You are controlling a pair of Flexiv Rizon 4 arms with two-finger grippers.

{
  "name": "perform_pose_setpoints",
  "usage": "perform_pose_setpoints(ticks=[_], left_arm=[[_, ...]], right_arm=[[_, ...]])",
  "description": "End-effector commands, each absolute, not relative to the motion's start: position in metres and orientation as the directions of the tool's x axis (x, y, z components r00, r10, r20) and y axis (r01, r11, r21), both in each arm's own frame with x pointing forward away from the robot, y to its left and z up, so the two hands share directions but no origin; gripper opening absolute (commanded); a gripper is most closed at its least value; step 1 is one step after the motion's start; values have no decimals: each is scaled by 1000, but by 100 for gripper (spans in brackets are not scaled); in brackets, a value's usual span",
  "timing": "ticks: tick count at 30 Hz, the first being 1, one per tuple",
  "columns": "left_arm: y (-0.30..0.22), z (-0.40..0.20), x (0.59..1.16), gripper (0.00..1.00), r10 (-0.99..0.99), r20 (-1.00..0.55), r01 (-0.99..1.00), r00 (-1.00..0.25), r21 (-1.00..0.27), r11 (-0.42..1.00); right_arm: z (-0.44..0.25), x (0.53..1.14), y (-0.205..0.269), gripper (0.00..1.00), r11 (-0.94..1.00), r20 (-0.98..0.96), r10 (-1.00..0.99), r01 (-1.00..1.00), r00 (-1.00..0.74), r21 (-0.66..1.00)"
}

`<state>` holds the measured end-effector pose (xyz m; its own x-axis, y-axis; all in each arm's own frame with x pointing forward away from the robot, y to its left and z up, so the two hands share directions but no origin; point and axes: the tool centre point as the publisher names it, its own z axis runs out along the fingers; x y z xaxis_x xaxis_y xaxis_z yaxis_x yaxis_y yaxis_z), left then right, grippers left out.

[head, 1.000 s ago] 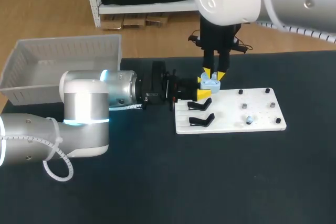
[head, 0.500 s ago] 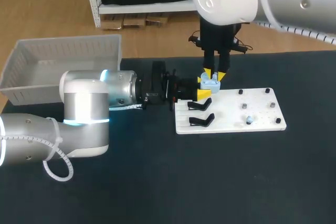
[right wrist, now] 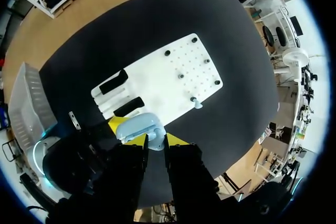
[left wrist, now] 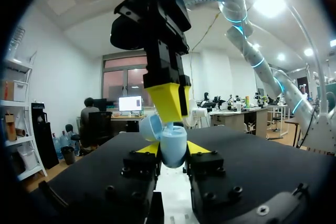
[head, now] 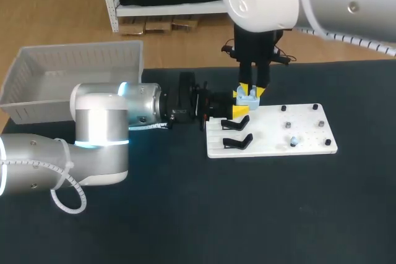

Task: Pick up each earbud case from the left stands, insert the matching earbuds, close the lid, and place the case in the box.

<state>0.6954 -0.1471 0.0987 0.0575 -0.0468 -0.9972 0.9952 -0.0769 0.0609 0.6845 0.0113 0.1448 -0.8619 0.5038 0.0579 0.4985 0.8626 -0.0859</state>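
A light-blue earbud case (head: 249, 98) with its lid open stands upright at the far left corner of the white board (head: 309, 134). My left gripper (head: 240, 102) comes in level from the left and is shut on the case body (left wrist: 173, 148). From above, my right gripper (head: 252, 89) points straight down at the case's open top, its yellow fingers (left wrist: 169, 103) close together. In the right wrist view a small light-blue earbud (right wrist: 155, 141) shows pinched between them, right over the case (right wrist: 137, 126). Another blue earbud (head: 294, 141) sits on a peg at the board's right.
Two black stands (head: 236, 124) (head: 237, 142) lie empty on the board's left part. Several small dark pegs dot its right part. A grey bin (head: 74, 60) sits at the table's far left, behind my left arm.
The right arm's big upper joint has drifted slightly to the left. Both grippers and the case stay where they were.
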Motion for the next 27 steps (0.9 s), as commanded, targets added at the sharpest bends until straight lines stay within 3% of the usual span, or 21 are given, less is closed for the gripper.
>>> perform_pose_setpoints(ticks=[1,5,7,8,10,17,22,27], left_arm=[[-147,97,695,0,-52,-997,995,61,65,-75],[-147,97,695,0,-52,-997,995,61,65,-75],[-147,97,695,0,-52,-997,995,61,65,-75],[-147,97,695,0,-52,-997,995,61,65,-75],[-147,97,695,0,-52,-997,995,61,65,-75],[-147,97,695,0,-52,-997,995,61,65,-75],[-147,97,695,0,-52,-997,995,61,65,-75],[-147,97,695,0,-52,-997,995,61,65,-75]], right_arm=[[142,686,13,0,861,60,506,499,-861,-98],[142,686,13,0,861,59,505,498,-861,-101],[142,686,13,18,861,58,506,499,-861,-100],[142,686,13,33,861,58,506,500,-860,-100],[145,684,14,39,862,56,505,499,-862,-92],[170,669,7,39,870,40,492,492,-870,-18],[184,654,-12,31,885,46,449,451,-892,114],[177,641,-34,42,907,-37,373,356,-927,226]])
